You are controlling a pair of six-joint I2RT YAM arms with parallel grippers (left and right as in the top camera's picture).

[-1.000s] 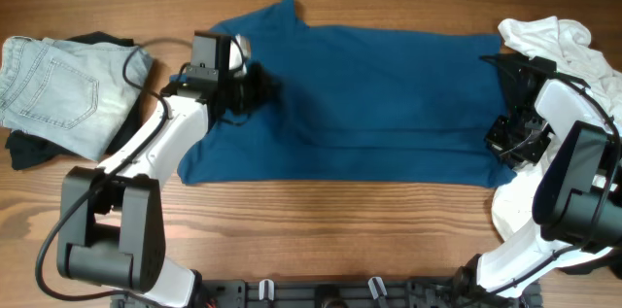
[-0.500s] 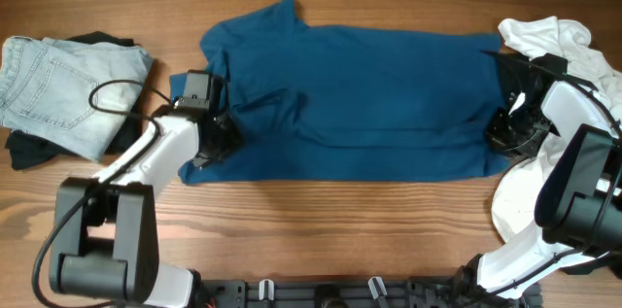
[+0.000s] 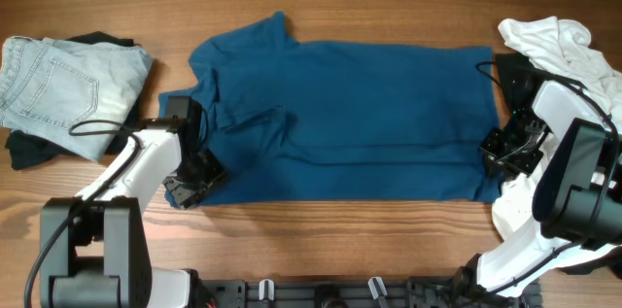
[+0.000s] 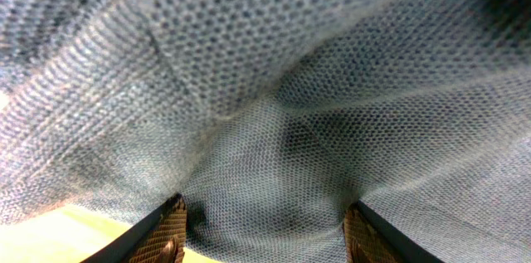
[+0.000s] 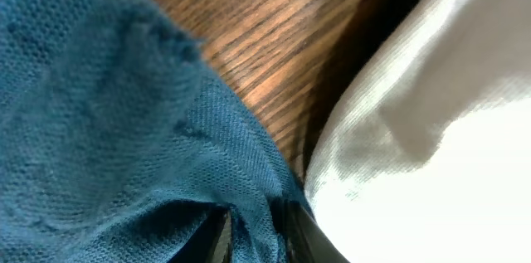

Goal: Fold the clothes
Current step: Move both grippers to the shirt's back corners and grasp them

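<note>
The large deep-blue shirt (image 3: 369, 114) lies spread flat across the middle of the table. My left gripper (image 3: 191, 180) is at its front-left corner. In the left wrist view its fingers (image 4: 265, 234) stand wide apart, with the shirt's mesh fabric (image 4: 265, 89) bunched between them. My right gripper (image 3: 498, 150) is at the shirt's right edge. In the right wrist view its fingers (image 5: 255, 234) are close together, letting go of a fold of the blue fabric (image 5: 99, 114).
Pale-blue jeans (image 3: 53, 89) lie on a black garment (image 3: 29, 153) at the far left. A white garment (image 3: 549, 41) is heaped at the right edge beside my right arm and shows in the right wrist view (image 5: 431, 130). Bare wood (image 3: 340, 240) runs along the front.
My left gripper has moved along the shirt's left side toward the front edge. The shirt has shifted left and forward with it. My right gripper has moved slightly forward.
</note>
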